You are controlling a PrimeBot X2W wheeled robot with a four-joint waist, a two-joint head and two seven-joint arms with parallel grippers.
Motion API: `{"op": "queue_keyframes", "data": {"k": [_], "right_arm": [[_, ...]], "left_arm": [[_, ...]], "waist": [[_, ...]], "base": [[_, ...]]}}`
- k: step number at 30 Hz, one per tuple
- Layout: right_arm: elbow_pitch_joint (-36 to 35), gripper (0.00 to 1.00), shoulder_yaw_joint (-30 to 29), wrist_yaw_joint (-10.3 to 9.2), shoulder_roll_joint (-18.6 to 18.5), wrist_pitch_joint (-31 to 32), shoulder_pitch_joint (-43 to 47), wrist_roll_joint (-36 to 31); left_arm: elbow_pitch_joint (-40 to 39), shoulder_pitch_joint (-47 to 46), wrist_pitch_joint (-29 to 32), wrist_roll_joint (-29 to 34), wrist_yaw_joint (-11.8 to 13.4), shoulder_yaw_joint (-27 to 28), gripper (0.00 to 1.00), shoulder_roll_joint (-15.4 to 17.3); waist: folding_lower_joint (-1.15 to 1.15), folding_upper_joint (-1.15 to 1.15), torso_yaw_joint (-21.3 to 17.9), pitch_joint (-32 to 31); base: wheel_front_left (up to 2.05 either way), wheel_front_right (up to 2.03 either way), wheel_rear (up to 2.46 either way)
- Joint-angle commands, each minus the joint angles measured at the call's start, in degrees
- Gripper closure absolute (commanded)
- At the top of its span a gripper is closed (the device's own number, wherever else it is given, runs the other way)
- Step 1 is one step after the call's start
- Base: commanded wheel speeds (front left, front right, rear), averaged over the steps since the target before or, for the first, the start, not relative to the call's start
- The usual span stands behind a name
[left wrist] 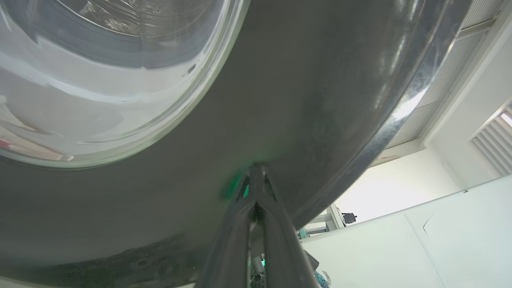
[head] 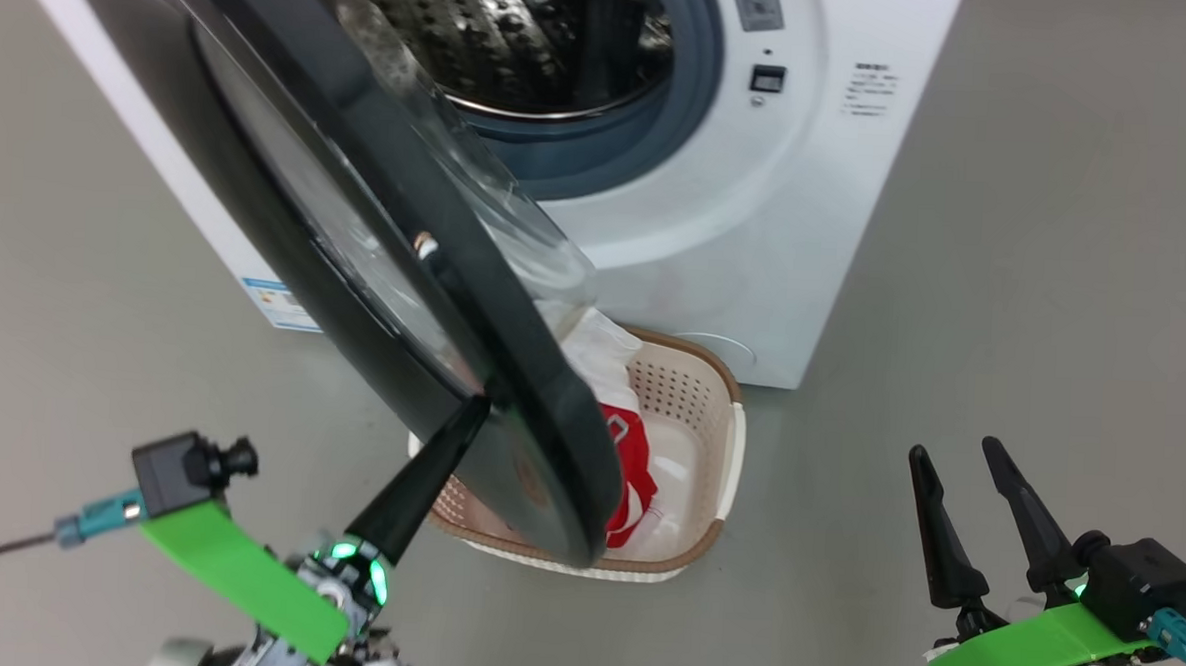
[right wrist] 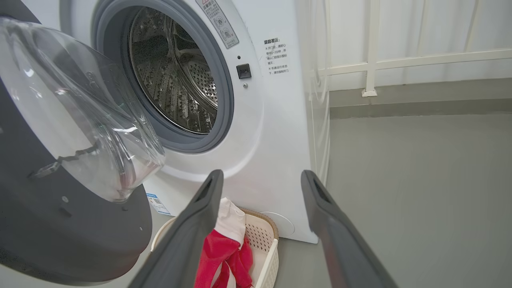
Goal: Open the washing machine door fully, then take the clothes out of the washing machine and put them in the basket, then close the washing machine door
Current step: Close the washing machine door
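**Operator:** Where is the door, and what are the claws doing?

**Spotter:** The washing machine door [head: 384, 294] hangs half open across the centre-left of your head view. It hangs over the basket [head: 720, 399], where the clothes [head: 632, 465] lie. The drum [head: 526, 40] looks empty. Your left gripper [head: 469, 413] is pressed together, with its tip against the door's black outer face near the lower edge. Your right gripper [head: 953, 449] is spread and holds nothing, at lower right.

**Operator:** How will it handle?

**Spotter:** I judge it rigid and fairly heavy, swinging on its hinge. The glossy rim looks slippery, so your tip may skid. Push on the black rim, not the glass bowl.

**Operator:** Any writing?

**Spotter:** There is a block of small Chinese print [right wrist: 276, 56] right of the opening and a grey label [right wrist: 218, 18] above it. A blue-and-white sticker [head: 279, 299] sits at the washing machine's [head: 758, 230] lower corner. You can't read any of them reliably.
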Motion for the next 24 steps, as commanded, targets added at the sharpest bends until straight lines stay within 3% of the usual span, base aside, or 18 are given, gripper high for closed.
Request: {"op": "queue_keyframes", "data": {"k": [1, 15, 24], "right_arm": [[-1.6, 0.0, 0.89, 0.28, -0.37, -0.36, -1.89, -0.34], [-2.07, 0.0, 0.23, 0.28, 0.9, -0.36, -4.69, -0.1], [-2.28, 0.0, 0.03, 0.28, 1.57, -0.36, -5.14, 0.1]], "left_arm": [[-0.74, -3.65, -0.83, 0.37, -0.39, 1.33, 1.0, 0.26], [7.71, -17.58, -14.06, 4.36, -0.39, -3.21, 1.0, 1.99], [12.76, -23.51, -20.97, 3.47, -0.39, -5.76, 1.0, 3.89]], "waist": [[0.0, 0.0, -2.18, 1.64], [0.0, 0.0, -10.53, 6.24], [0.0, 0.0, -13.21, 7.34]], "base": [[0.0, 0.0, 0.0], [0.0, 0.0, 0.0], [0.0, 0.0, 0.0]]}}
